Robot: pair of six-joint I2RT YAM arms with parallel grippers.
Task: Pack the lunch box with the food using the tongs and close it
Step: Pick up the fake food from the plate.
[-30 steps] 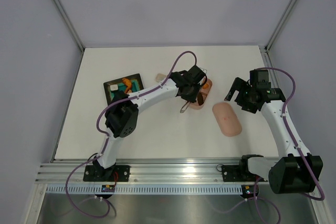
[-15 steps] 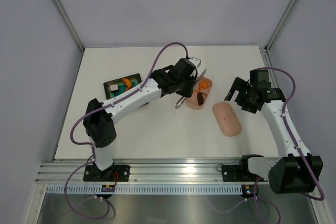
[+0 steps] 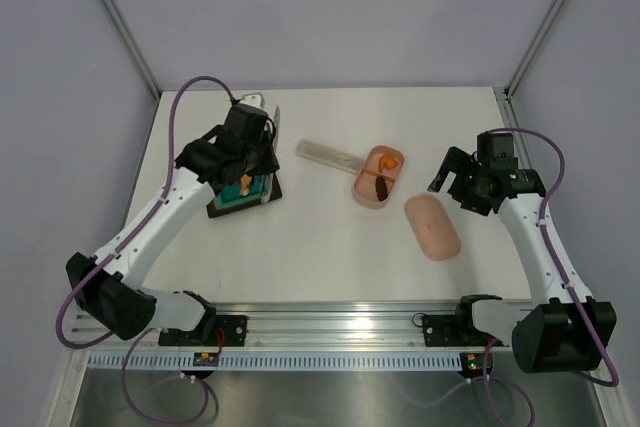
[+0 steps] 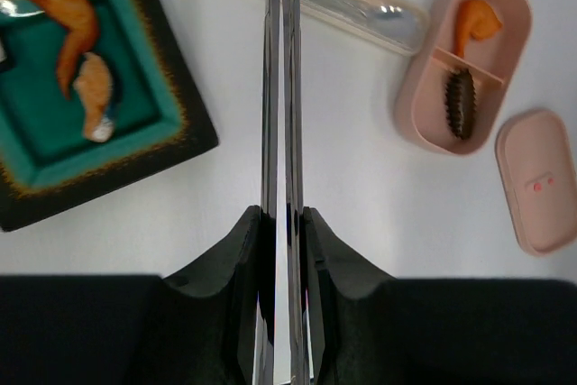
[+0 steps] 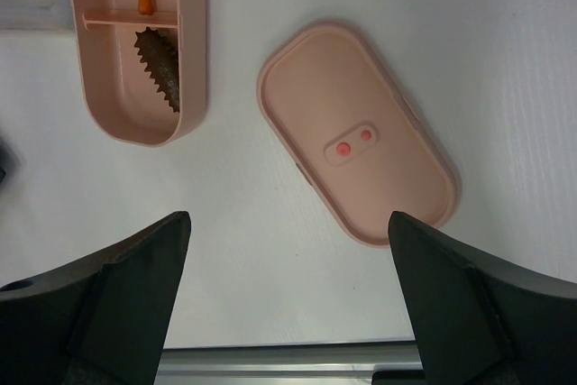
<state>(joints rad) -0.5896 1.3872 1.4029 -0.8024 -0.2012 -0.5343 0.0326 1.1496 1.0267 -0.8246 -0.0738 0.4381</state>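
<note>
My left gripper is shut on the silvery tongs, whose two arms are squeezed nearly together and run out of the top of the left wrist view. It hovers over the tray's right edge. The pink lunch box lies uncovered mid-table with an orange piece and a dark brown piece of food in it. Its lid lies flat to its right, spots up. More orange food rests on the tray. My right gripper is open and holds nothing, above the table beside the lid.
A dark tray with a teal mat sits at the left, partly under my left arm. A slim pale translucent case lies between tray and lunch box. Metal rails run along the table's near edge.
My left arm has swung left with the tongs, from over the lunch box to over the tray. The right arm has not moved.
</note>
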